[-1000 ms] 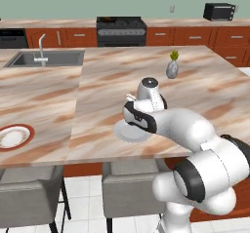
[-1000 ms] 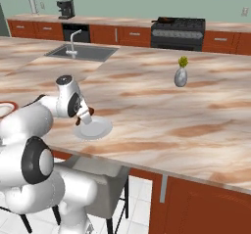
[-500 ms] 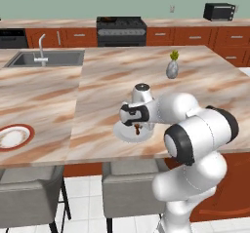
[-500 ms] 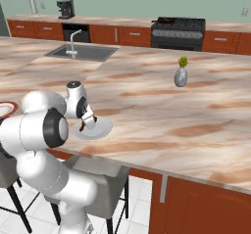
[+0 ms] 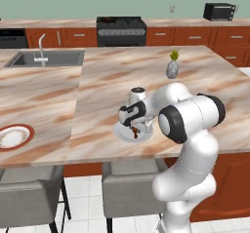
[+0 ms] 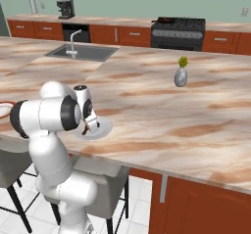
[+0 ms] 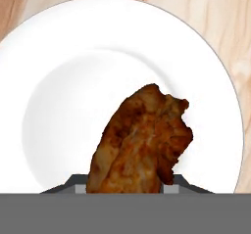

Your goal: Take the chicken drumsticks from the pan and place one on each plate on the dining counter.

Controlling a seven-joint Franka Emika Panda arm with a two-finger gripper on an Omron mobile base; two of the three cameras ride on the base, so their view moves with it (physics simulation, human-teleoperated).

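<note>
My gripper point(image 5: 135, 132) hangs just above the pale plain plate point(image 5: 119, 129) near the front edge of the dining counter point(image 5: 97, 90), shut on a glossy brown chicken drumstick point(image 7: 142, 140). In the hand view the drumstick rises from between my fingertips point(image 7: 172, 181) over the plate point(image 7: 73, 81). From the right base the gripper point(image 6: 91, 128) and the plate point(image 6: 102, 128) sit beside my arm. The red-rimmed plate point(image 5: 13, 137) lies at the counter's left end and holds nothing. A dark pan point(image 6: 165, 19) sits on the far stove.
A small grey vase with a plant point(image 5: 172, 68) stands on the counter behind the plate. The steel sink point(image 5: 49, 58) with its faucet is inset at the back left. Two grey chairs point(image 5: 132, 178) stand under the counter's front edge.
The arm's elbow has swung up and in toward the hand. The hand has stayed over the plain plate with the drumstick, settling slightly lower.
</note>
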